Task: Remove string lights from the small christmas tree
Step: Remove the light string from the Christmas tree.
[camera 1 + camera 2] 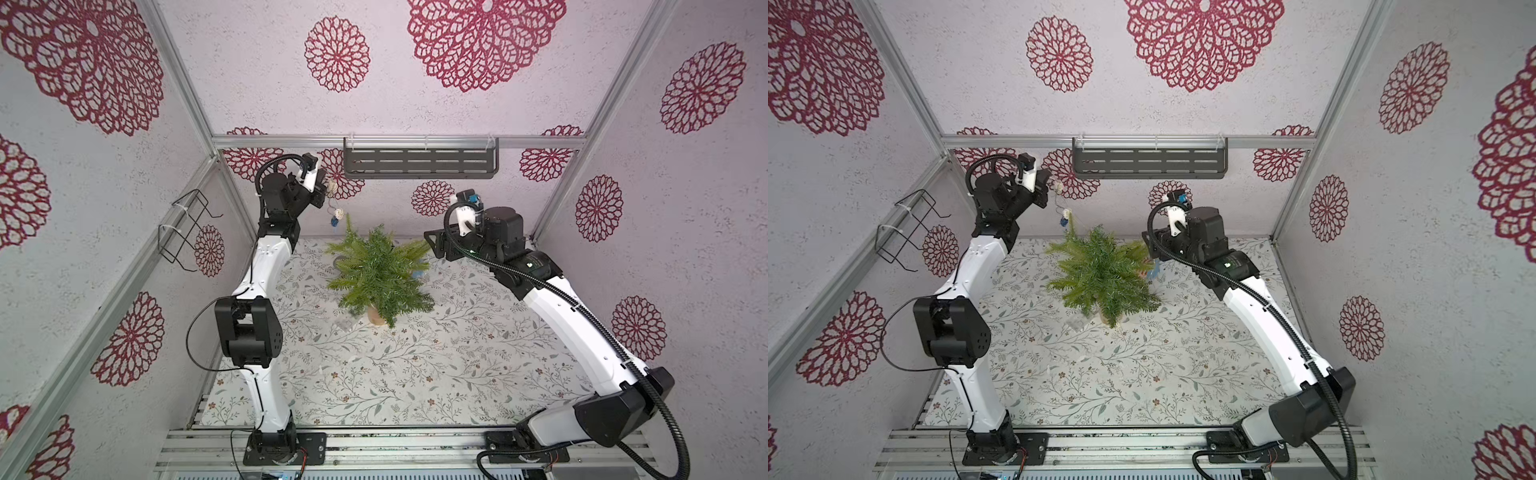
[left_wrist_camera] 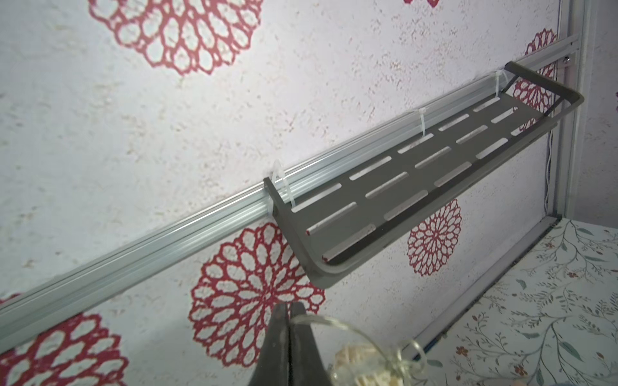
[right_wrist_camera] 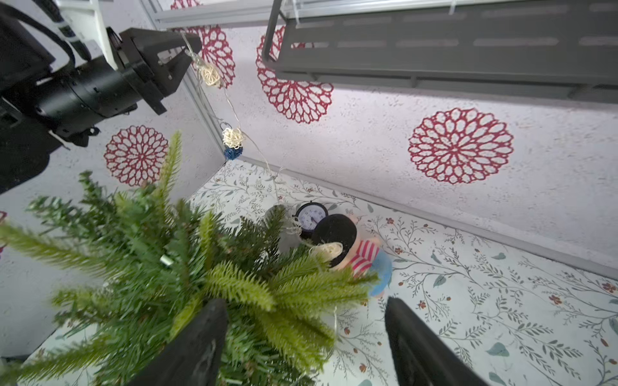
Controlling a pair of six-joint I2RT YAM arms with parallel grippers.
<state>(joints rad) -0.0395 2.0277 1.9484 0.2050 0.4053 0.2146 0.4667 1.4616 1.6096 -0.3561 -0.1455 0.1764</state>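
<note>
Above tree [image 1: 380, 274], lights [image 3: 231, 137] in left hand [image 2: 288, 315]

Left gripper [image 2: 289, 305]: both black fingers [image 2: 277, 337] pressed flat together, pinching the clear wire of the string lights [image 2: 329, 321] right at the tips. From the pinch the wire curls away in a loose loop. One cream woven ball [image 2: 351, 359] sits on it just beside the fingers — slightly blurred. Beyond the tips is a white textured wall [image 2: 117, 127] with red flower medallions. An aluminium rail [image 2: 133, 257] crosses the wall, and a grey slotted shelf [image 2: 317, 271] is tied to it with three white zip ties [image 2: 282, 187]. Past the shelf's far end stands an aluminium corner post [image 2: 565, 150]. A floral-print table cover [image 2: 551, 317] meets the foot of the wall.
</note>
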